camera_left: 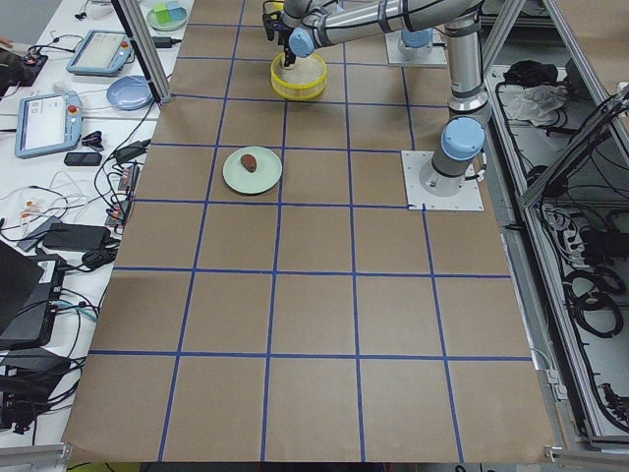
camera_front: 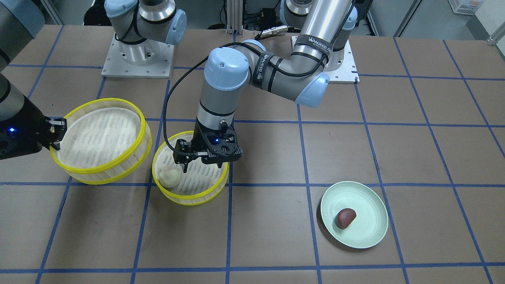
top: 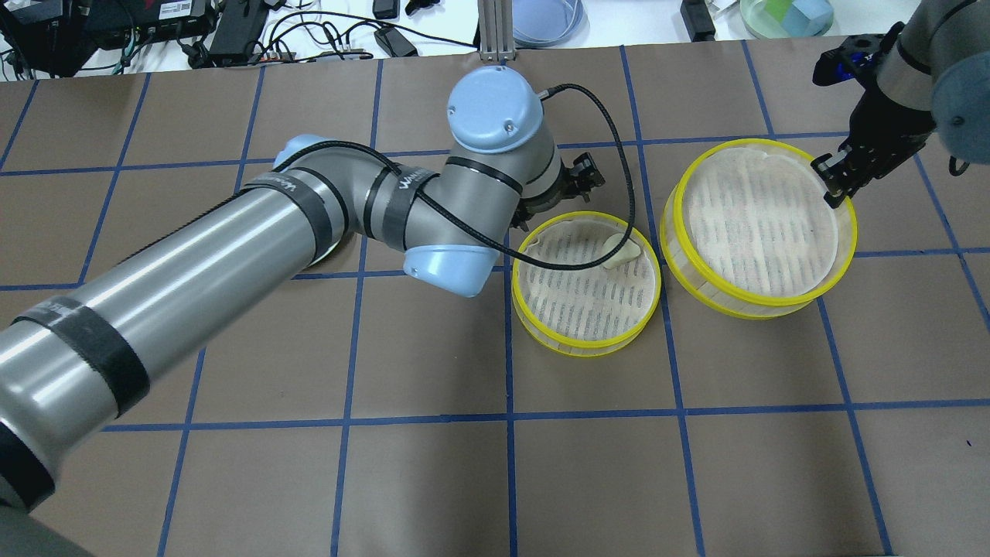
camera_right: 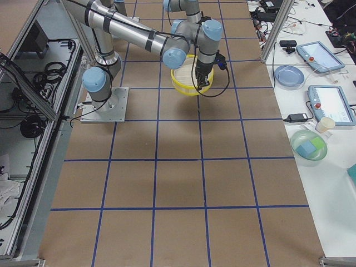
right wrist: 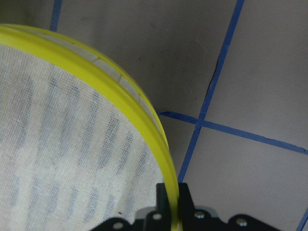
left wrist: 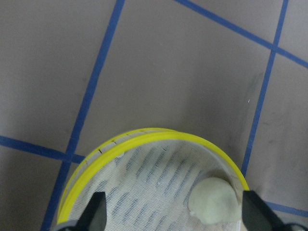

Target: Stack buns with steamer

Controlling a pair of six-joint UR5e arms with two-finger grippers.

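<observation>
The cream-white bun (camera_front: 169,178) lies in the small yellow-rimmed steamer (camera_front: 189,202), against its wall; it also shows in the left wrist view (left wrist: 214,199). My left gripper (camera_front: 184,165) hangs well above this steamer's floor, open and empty, its fingers (left wrist: 96,209) wide apart. The dark reddish-brown bun (camera_front: 346,218) sits on the pale green plate (camera_front: 365,236). My right gripper (camera_front: 57,136) is shut on the rim of the large yellow-rimmed steamer (camera_front: 98,173), which holds no bun; the rim (right wrist: 125,96) runs between its fingers.
The small steamer stands on the table; the large one is held tilted in the air beside it. The brown table mat with blue grid tape spreads around them. Both arm bases (camera_front: 138,59) stand at the robot's side. Devices and cables (camera_left: 49,118) lie on a side table beyond the mat.
</observation>
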